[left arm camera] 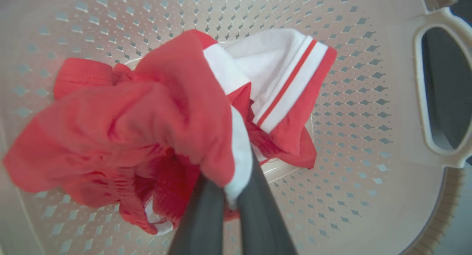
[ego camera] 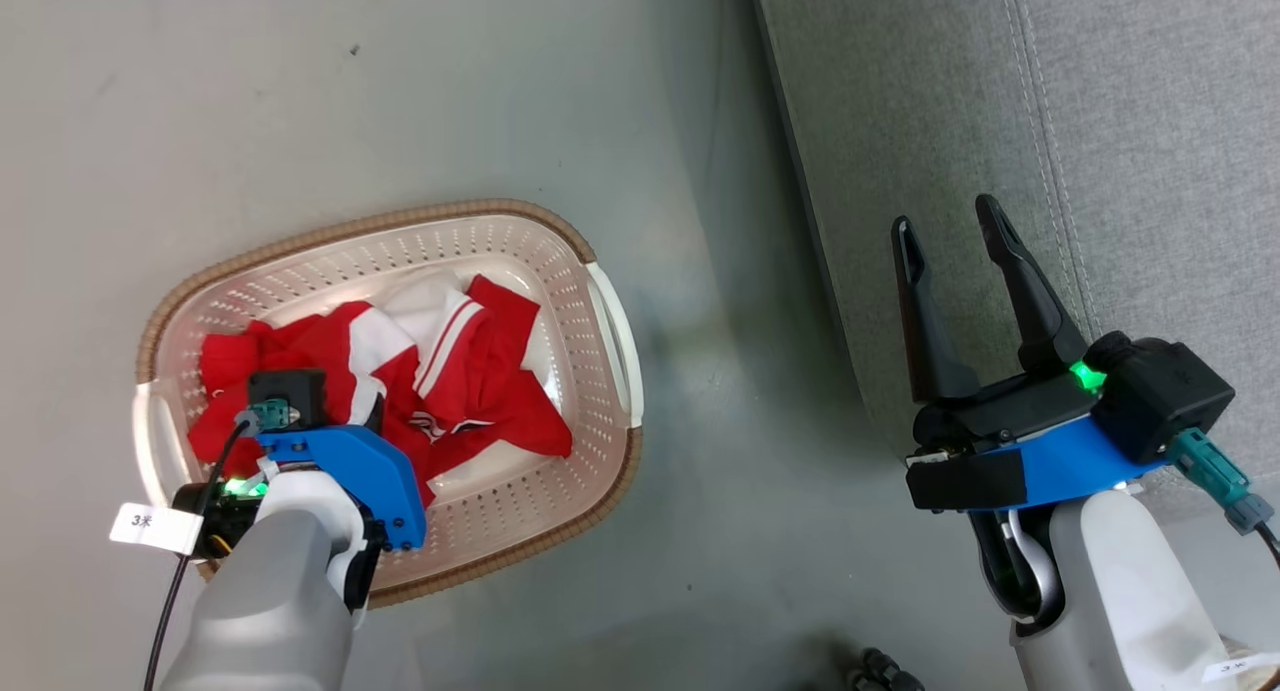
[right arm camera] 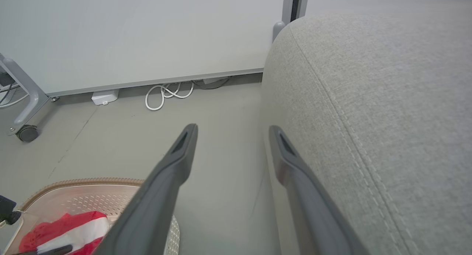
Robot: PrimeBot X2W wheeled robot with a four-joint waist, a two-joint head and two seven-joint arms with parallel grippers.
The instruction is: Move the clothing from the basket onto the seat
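The left gripper (left arm camera: pixel 231 200) reaches down inside the basket (ego camera: pixel 606 301), and its two fingers are closed tightly on a fold of the red-and-white clothing (ego camera: pixel 480 371), which lies crumpled in the middle of the basket. The right gripper (ego camera: pixel 945 219) hangs well to the right of the basket, over the edge of the grey seat (ego camera: pixel 1120 121), with its fingers spread wide and nothing between them.

"3米" on white cable tag (ego camera: pixel 150 527)
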